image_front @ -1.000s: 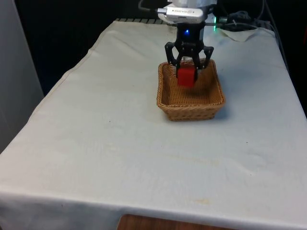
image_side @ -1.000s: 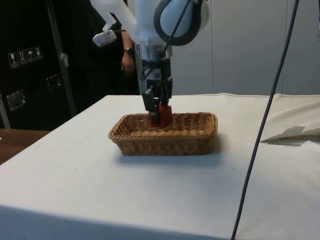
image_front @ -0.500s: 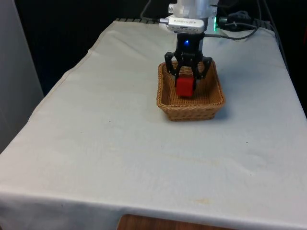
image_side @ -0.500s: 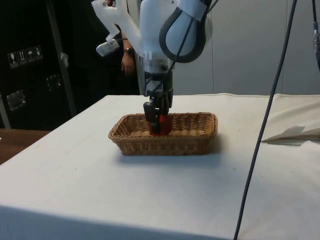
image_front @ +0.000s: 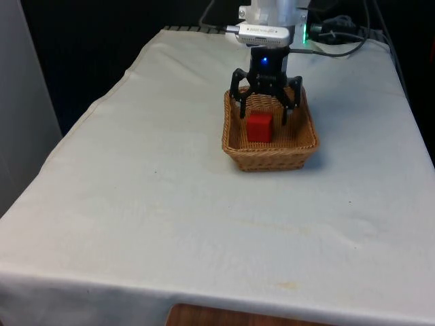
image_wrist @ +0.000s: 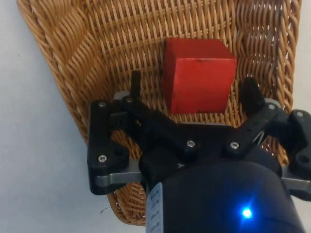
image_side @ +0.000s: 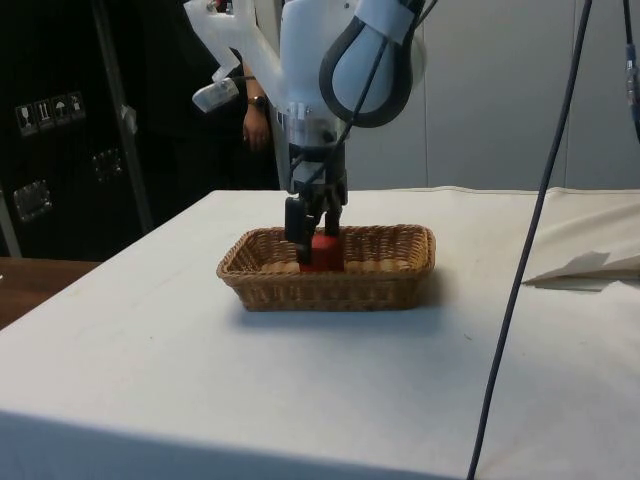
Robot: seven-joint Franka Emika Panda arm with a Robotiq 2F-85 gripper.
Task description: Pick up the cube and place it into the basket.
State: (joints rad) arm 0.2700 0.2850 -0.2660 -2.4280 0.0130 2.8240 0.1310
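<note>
Cube (image_front: 259,127) sat inside basket (image_front: 234,139), gripper (image_front: 266,114) jaws apart around it; best lift straight up, avoiding basket rim.

Even bright overhead light; soft shadow beside basket (image_front: 270,155); background dark.

No text, brand or number can be read with certainty. A row of small white pictogram stickers (image_side: 45,113) is seen on the dark cabinet (image_side: 60,150) to the left of the basket (image_side: 330,270) in the side view; one looks like an umbrella sign, the others cannot be made out. A narrow white label (image_wrist: 154,211) with tiny print is carried on the gripper body above the basket, but its characters cannot be deciphered.
</note>
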